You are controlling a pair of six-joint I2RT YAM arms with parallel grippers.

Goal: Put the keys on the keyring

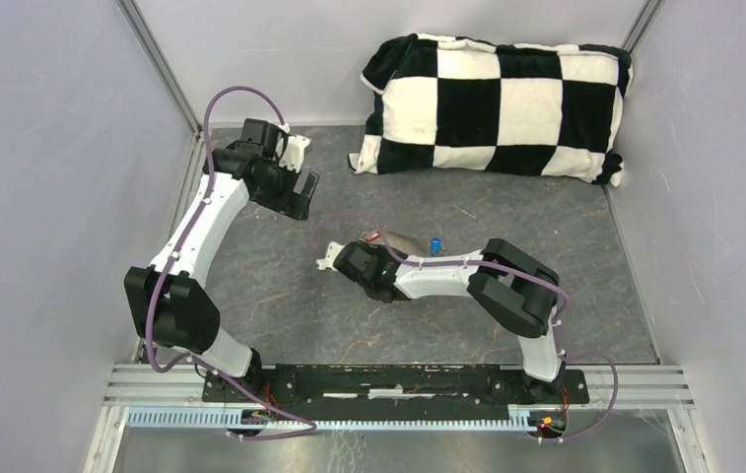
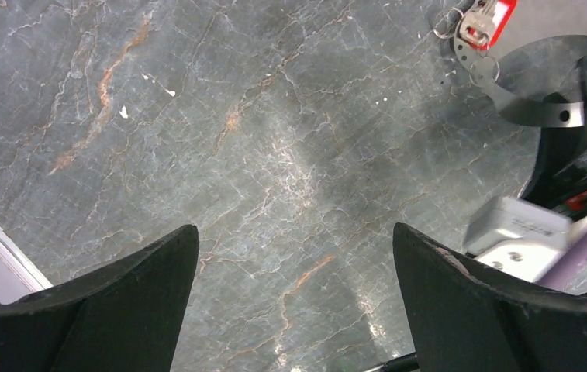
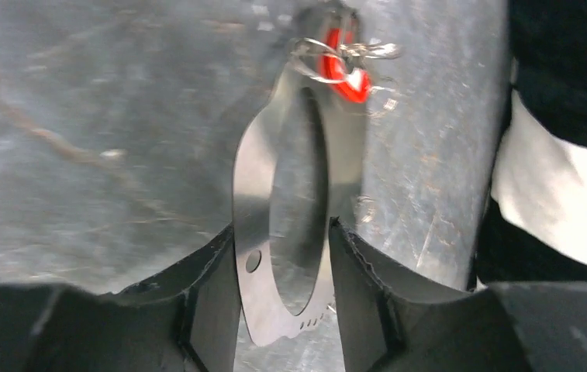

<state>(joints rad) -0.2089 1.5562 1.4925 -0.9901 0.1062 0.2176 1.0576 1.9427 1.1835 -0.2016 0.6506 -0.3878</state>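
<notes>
Right gripper (image 3: 282,232): jaws partly parted, keyring (image 3: 253,194) between its fingers, grip cannot be told; red key (image 3: 346,76) at the loop's far end. Blue key (image 1: 435,244): on table (image 1: 280,296), just beside the keyring. Left gripper (image 2: 296,232): jaws wide, above table.

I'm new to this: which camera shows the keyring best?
Right wrist: the keyring sits close up and centred. Left wrist catches part of it in its top right corner; top external shows only a small grey patch.
</notes>
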